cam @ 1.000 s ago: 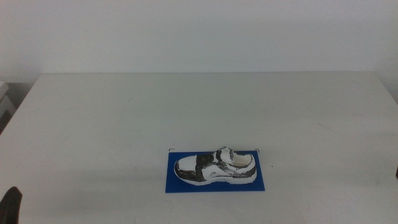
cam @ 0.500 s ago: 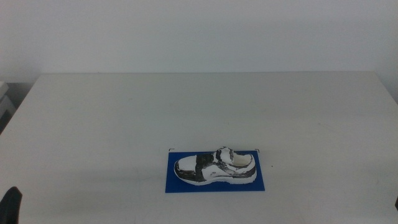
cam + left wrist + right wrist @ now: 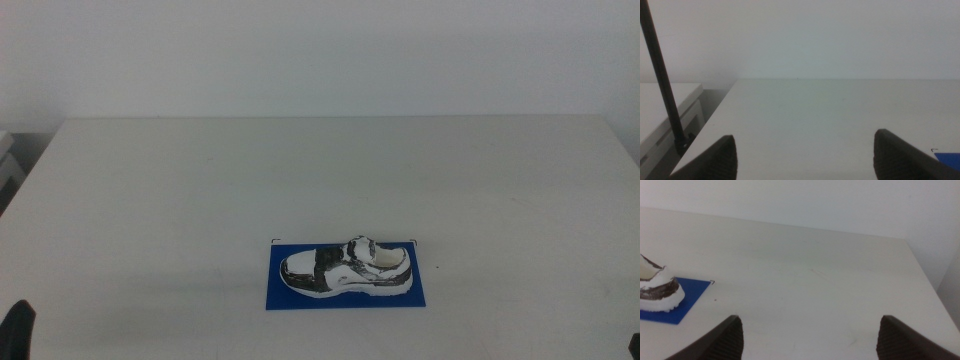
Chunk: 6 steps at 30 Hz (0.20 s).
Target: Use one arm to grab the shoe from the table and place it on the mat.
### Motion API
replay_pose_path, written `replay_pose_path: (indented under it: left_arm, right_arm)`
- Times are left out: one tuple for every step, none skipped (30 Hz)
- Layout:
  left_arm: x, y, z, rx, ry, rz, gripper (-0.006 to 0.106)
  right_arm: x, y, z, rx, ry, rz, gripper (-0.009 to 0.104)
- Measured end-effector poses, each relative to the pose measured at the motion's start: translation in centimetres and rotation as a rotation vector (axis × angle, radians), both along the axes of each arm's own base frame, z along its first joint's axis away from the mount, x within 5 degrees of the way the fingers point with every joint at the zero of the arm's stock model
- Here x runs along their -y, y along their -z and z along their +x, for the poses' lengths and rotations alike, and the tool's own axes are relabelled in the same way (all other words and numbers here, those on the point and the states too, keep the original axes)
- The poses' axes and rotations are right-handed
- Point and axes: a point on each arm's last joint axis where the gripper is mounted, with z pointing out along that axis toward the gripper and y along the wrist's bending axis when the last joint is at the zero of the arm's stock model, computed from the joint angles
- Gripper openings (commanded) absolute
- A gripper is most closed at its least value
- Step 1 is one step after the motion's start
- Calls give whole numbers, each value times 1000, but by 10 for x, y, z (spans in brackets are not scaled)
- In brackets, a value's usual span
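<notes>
The white sneaker with black patches (image 3: 348,269) lies on its sole on the royal blue mat (image 3: 345,297), at the front middle of the white table (image 3: 200,190), toe to the left. Its heel (image 3: 657,287) and a mat corner (image 3: 687,297) show in the right wrist view. My left gripper (image 3: 805,150) is open and empty, raised at the table's front left corner; a dark stub of it (image 3: 18,328) shows in the middle view. My right gripper (image 3: 810,335) is open and empty, pulled back right of the mat. A mat corner (image 3: 947,157) shows in the left wrist view.
A thin black rod (image 3: 662,85) and a white shelf (image 3: 660,110) stand off the table's left edge. A white wall (image 3: 320,55) runs behind the table's far edge.
The dark piece at the right edge of the middle view has dropped to the bottom right corner. The left stub has not moved. The shoe and mat have not moved.
</notes>
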Motion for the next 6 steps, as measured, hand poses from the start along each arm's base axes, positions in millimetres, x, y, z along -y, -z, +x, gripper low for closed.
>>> replay_pose_path:
  left_arm:
    - [0,0,0,0,0,0,94]
    - [0,0,0,0,0,0,94]
    - [0,0,0,0,0,0,94]
    - [0,0,0,0,0,0,94]
    - [0,0,0,0,0,0,94]
    - [0,0,0,0,0,0,94]
  right_arm:
    - [0,1,0,-6,0,0,72]
    - [0,1,0,-12,-1,-1,72]
    - [0,1,0,-16,-1,-2,72]
    - [0,2,0,-18,-1,-2,72]
    - [0,2,0,-19,-1,-2,72]
    - [0,2,0,-20,-1,-2,72]
